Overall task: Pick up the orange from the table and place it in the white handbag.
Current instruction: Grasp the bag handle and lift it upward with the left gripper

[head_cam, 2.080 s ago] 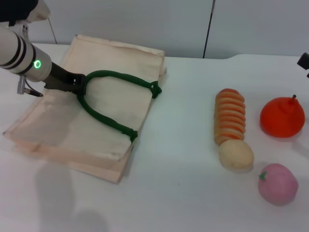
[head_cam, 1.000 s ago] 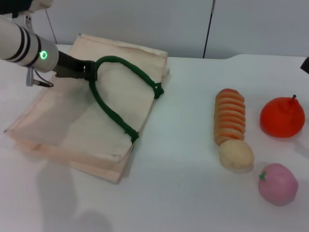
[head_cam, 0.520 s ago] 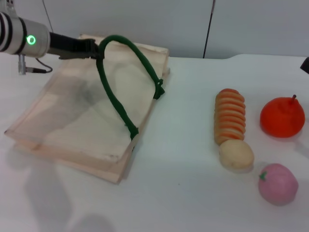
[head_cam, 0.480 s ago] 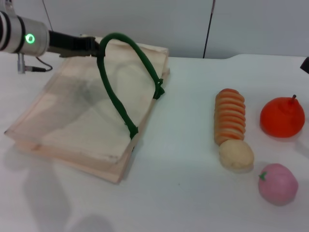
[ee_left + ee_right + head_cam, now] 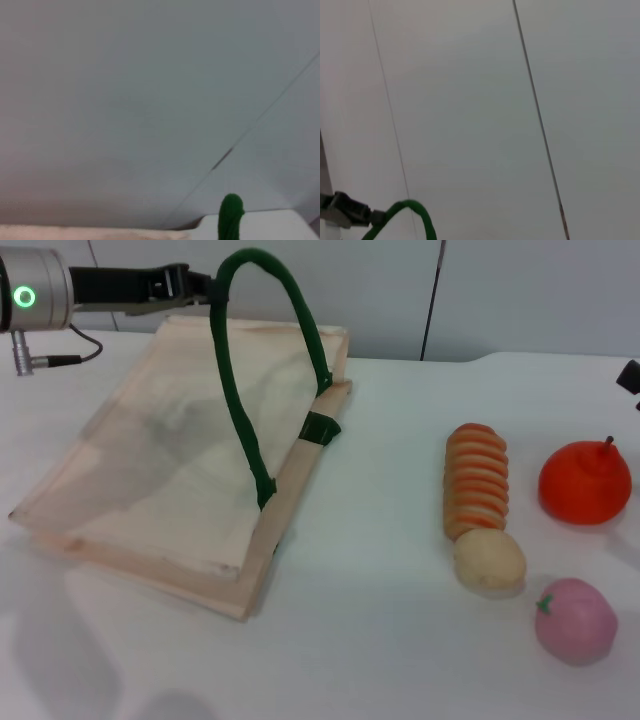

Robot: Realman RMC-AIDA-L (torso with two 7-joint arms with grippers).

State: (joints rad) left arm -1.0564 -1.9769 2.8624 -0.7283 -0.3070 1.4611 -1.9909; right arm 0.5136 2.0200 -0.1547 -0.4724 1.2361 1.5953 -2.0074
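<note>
The white handbag (image 5: 170,480) lies on the left of the table (image 5: 380,650). My left gripper (image 5: 203,286) is shut on the top of its dark-green rope handle (image 5: 240,400) and holds it high, so the bag's upper layer is lifted along the right edge. The handle also shows in the left wrist view (image 5: 231,217) and the right wrist view (image 5: 412,212). The orange (image 5: 585,483) sits at the far right of the table, untouched. Only a dark bit of my right gripper (image 5: 630,375) shows at the right edge, above the orange.
A ribbed orange-and-tan spiral piece (image 5: 476,480) and a tan round piece (image 5: 489,560) lie between the bag and the orange. A pink fruit (image 5: 575,621) sits at the front right. A grey wall stands behind the table.
My left gripper has risen and moved back with the green handle, pulling it upright and lifting the bag's upper layer. The fruits have not moved.
</note>
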